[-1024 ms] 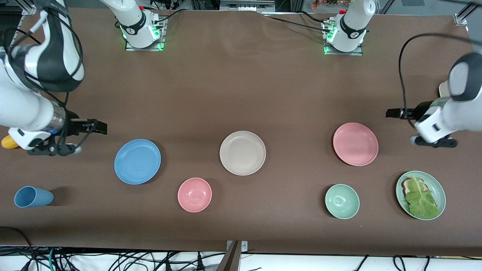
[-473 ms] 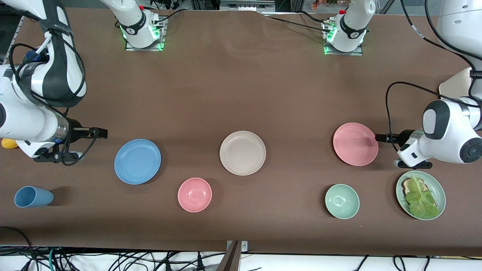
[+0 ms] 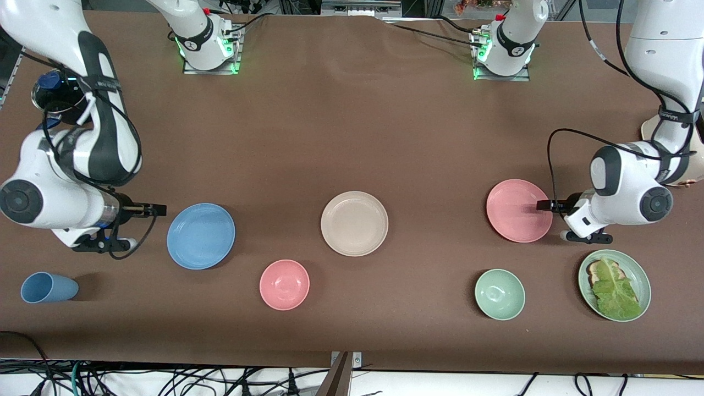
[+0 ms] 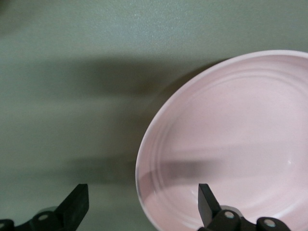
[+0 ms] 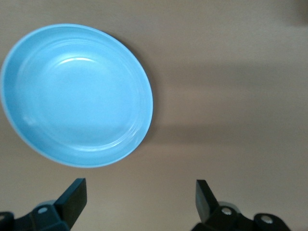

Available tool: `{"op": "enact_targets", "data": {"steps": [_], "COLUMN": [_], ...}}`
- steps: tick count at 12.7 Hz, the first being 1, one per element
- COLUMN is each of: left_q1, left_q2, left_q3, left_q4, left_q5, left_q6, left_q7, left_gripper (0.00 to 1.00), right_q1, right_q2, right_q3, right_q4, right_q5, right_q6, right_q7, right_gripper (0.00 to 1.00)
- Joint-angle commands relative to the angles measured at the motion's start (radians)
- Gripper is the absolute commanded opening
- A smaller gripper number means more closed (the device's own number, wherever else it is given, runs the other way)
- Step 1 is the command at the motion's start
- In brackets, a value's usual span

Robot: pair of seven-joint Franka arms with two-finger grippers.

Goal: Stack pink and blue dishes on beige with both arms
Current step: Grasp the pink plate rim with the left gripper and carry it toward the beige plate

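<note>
At pink plate [image 3: 519, 210] rim, left pincer [image 3: 543, 205] open; right pincer [image 3: 157, 209] open beside blue plate [image 3: 201, 236].

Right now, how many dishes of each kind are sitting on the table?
Plates: 4 (blue plate, beige plate, pink plate, green plate with toast and lettuce)
Bowls: 2 (pink bowl, green bowl)
Cups: 1 (blue cup, on its side)
Total: 7

L gripper [image 3: 542, 205] moved over pink plate [image 3: 517, 212] rim; R gripper [image 3: 159, 209] neared blue plate [image 3: 201, 236].
</note>
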Motion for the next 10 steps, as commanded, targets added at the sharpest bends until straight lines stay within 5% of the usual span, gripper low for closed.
{"op": "enact_targets", "data": {"steps": [1, 3, 7, 10], "left_q1": [0.003, 0.000, -0.017, -0.052], "left_q2": [-0.041, -0.036, -0.032, -0.031], "left_q3": [-0.004, -0.004, -0.005, -0.010], "left_q4": [-0.063, -0.054, -0.045, -0.016], "left_q5": [0.005, 0.003, 0.005, 0.003], "left_q6": [0.048, 0.039, 0.037, 0.000], "left_q7": [0.000, -0.030, -0.076, -0.147], "left_gripper": [0.60, 0.00, 0.00, 0.00], "right_q1": [-0.007, -0.010, -0.022, -0.024], "right_q2": [0.060, 0.095, 0.112, 0.114], "right_q3": [0.005, 0.004, 0.007, 0.008], "right_q4": [-0.027, -0.068, -0.113, -0.114], "right_q5": [0.006, 0.006, 0.009, 0.012], "right_q6": [0.113, 0.239, 0.348, 0.348], "right_q7": [-0.016, -0.020, -0.045, -0.043], "right_gripper": [0.99, 0.99, 0.95, 0.74]}}
